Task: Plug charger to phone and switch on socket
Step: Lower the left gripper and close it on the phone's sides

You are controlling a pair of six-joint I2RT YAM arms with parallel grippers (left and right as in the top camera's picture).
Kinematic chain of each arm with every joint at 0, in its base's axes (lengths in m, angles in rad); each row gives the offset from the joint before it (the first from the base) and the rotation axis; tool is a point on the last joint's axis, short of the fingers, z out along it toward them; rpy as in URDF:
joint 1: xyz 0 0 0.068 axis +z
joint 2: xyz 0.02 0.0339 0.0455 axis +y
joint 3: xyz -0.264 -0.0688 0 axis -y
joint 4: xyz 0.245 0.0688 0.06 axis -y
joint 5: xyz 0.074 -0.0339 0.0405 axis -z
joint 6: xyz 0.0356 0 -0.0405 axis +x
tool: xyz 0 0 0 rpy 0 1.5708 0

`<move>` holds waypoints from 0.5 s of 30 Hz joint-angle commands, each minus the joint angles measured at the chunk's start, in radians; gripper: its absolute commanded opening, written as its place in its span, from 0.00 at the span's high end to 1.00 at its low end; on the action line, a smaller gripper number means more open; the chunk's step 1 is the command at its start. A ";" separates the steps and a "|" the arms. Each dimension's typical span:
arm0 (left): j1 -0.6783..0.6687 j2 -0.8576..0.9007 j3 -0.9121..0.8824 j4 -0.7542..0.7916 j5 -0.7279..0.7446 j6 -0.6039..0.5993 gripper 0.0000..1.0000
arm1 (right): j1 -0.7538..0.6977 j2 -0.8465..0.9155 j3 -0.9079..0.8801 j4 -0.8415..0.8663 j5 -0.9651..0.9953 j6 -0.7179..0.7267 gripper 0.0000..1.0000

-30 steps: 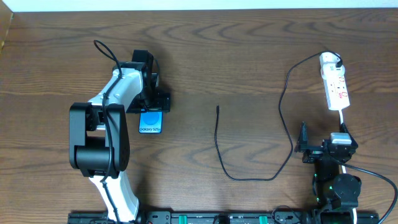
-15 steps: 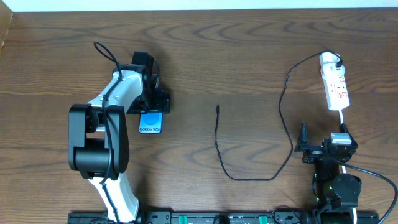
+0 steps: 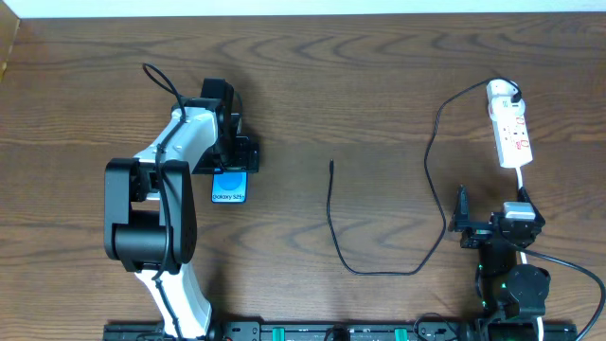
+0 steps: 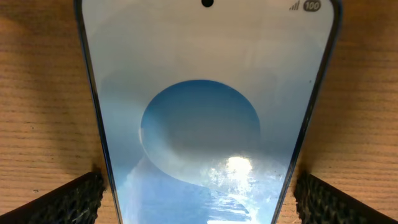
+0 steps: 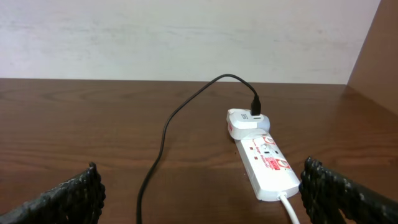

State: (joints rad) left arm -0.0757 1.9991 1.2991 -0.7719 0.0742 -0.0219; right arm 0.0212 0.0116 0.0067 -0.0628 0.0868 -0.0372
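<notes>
Left wrist shows my left gripper (image 4: 199, 200) wide open astride the phone (image 4: 205, 93), apparently not gripping it; right gripper (image 5: 205, 199) wide open, empty, facing the socket (image 5: 266, 160).

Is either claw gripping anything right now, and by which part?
Nothing is held. The left claw stands open astride the phone's long edges, the phone lying flat on the table; the right claw is open and empty.
</notes>
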 commanded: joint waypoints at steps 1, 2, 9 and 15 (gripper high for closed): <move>0.005 0.023 -0.033 0.008 0.004 0.003 0.01 | 0.006 -0.007 -0.002 -0.002 0.012 0.006 0.01; 0.005 0.023 -0.033 0.008 0.005 0.003 0.02 | 0.006 -0.007 -0.002 -0.002 0.012 0.006 0.01; 0.005 0.023 -0.033 0.008 0.005 0.003 0.07 | 0.006 -0.007 -0.002 -0.002 0.012 0.006 0.01; 0.005 0.023 -0.033 0.008 0.005 0.003 0.08 | 0.006 -0.007 -0.002 -0.002 0.012 0.006 0.01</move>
State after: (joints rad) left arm -0.0757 1.9991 1.2991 -0.7662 0.0734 -0.0223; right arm 0.0212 0.0120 0.0067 -0.0628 0.0868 -0.0372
